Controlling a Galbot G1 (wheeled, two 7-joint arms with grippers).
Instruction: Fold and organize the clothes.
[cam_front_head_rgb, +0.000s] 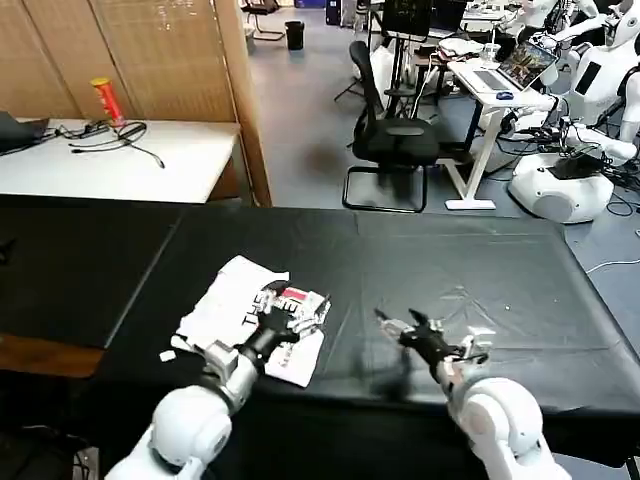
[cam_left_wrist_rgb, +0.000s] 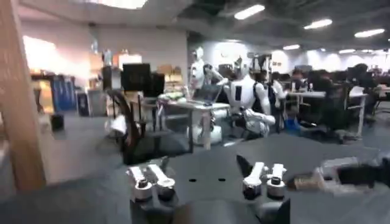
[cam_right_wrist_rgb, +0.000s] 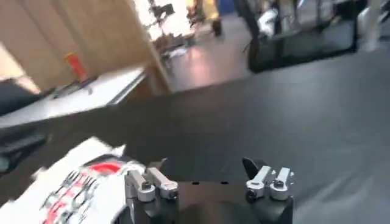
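In the head view, the crumpled T-shirt (cam_front_head_rgb: 255, 315) is seen on the black surface (cam_front_head_rgb: 480, 260), logo up. The left tool (cam_front_head_rgb: 292, 322) is held over it; its grip is open and empty. The right tool (cam_front_head_rgb: 400, 325) hovers beside the shirt. In the left wrist view, open, empty fingers (cam_left_wrist_rgb: 152, 178) are shown. In the right wrist view, the right tool (cam_right_wrist_rgb: 207, 179) is spread empty near the shirt (cam_right_wrist_rgb: 73, 189). Soft, light cloth is judged best pinched at an edge.

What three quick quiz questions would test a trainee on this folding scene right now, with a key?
1. True or false: the T-shirt lies lettering side up on the black table cover.
2. Which gripper is over the T-shirt? A) left gripper B) right gripper
3. Fill in: the right gripper's fingers are ____ and hold nothing.

Key: 1 true, the dark lettering and red logo show. 2 A; the right gripper is above bare cover beside the shirt. 3 open.
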